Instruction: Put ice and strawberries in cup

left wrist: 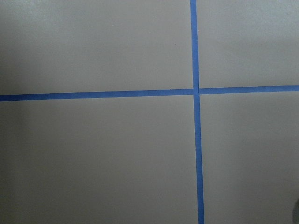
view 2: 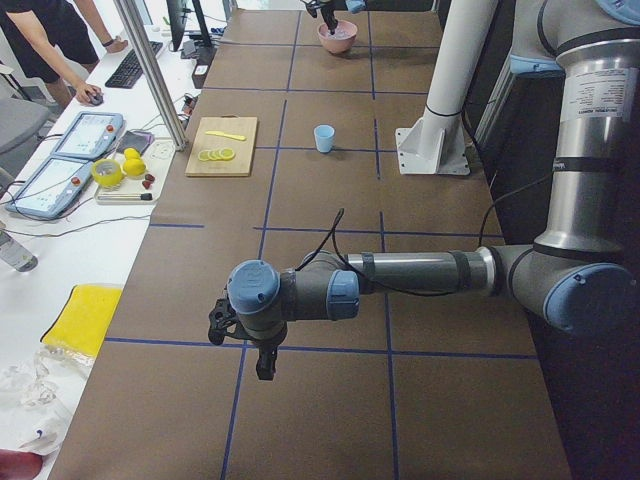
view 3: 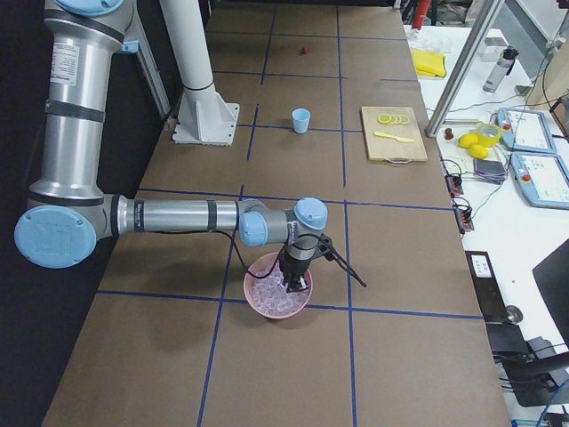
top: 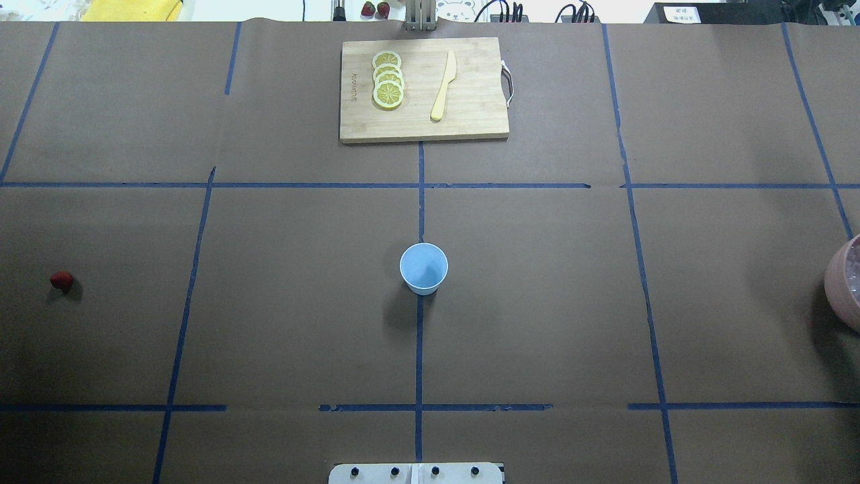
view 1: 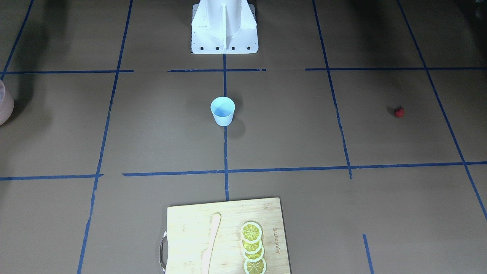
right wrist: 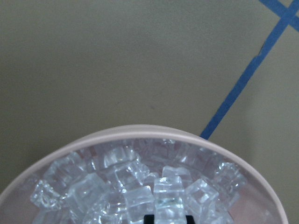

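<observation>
Right hand (view 3: 293, 286) down in bowl (view 3: 267, 313) among ice (right wrist: 124, 175), spread or pressed: cannot tell | left hand (view 2: 263, 361) over bare table | risk: slick ice slips, misses far cup (top: 423, 267).

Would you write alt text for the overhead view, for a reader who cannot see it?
A pale blue cup stands at the centre of a brown table with blue tape lines. A small strawberry lies far to its left, a pink bowl shows at the right edge, and a board at the far edge holds lemon slices and a knife.
</observation>
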Controlling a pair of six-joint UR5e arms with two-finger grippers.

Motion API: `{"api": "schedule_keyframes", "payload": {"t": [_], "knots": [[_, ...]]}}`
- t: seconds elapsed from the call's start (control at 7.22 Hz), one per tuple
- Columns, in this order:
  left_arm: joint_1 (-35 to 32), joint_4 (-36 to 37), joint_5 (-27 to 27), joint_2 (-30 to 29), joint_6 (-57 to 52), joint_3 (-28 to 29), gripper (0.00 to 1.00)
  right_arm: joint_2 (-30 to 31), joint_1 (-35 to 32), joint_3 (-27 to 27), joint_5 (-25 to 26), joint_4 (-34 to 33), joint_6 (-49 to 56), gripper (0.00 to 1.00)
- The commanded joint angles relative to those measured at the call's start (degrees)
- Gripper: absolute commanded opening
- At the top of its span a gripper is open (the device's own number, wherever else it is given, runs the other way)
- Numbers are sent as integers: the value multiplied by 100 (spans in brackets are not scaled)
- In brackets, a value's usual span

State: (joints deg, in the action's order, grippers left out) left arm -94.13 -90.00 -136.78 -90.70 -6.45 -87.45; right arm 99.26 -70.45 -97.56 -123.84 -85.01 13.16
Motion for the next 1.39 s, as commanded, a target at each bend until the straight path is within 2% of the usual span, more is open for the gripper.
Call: {"api": "schedule_keyframes", "payload": {"t": [0.0, 0.28, 0.42, 0.55, 0.69, 0.97, 1.25], "knots": [[0, 0, -7, 0, 3, -9, 100, -38, -230, -96, -18, -7, 46, 0], [0, 0, -16, 0, 3, 0, 100, -47, -626, -700, -70, -347, 37, 0], [0, 0, -16, 0, 3, 0, 100, -229, -662, -1008, -70, -794, 11, 0], [0, 0, -16, 0, 21, 0, 100, -518, -758, -1202, -305, -1250, -24, 0], [0, 0, -16, 0, 30, 0, 100, -739, -794, -1274, -656, -1316, -129, 0], [0, 0, -33, 0, 30, 26, 100, -1388, -777, -1248, -1254, -1325, -1186, 0], [0, 0, -42, 0, 38, 27, 100, -2003, -183, -1309, -1371, -1290, -2513, 0]]}}
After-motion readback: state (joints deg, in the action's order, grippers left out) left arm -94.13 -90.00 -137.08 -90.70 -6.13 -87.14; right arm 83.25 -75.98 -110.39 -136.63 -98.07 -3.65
